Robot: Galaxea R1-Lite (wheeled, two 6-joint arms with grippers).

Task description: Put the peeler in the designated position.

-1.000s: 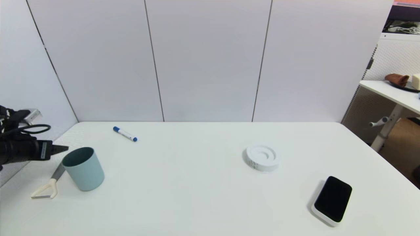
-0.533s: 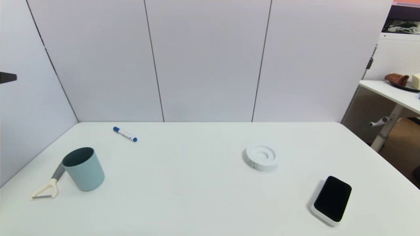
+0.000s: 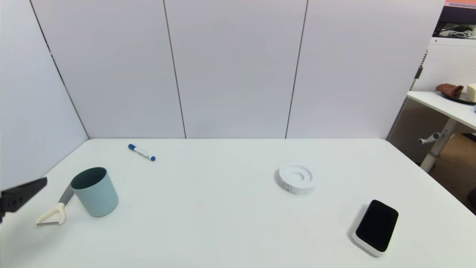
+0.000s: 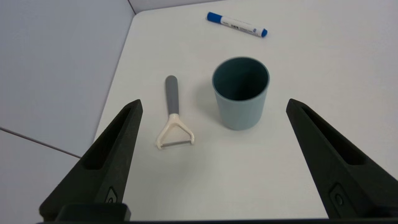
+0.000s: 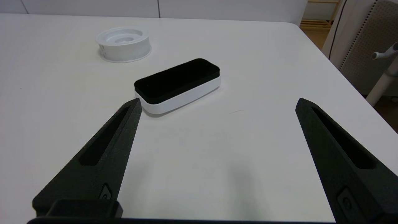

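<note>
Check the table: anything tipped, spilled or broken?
Nothing stands out. The cup stands upright and empty, the peeler lies flat beside it without touching, and the marker, ring disc and eraser all rest flat and intact. The left gripper hovers open near the peeler.

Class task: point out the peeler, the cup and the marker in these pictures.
peeler (image 4: 172, 96): left wrist view, on its grey handle.
cup (image 4: 241, 110): left wrist view, on its outer wall.
marker (image 3: 142, 152): head view, on its white barrel.
</note>
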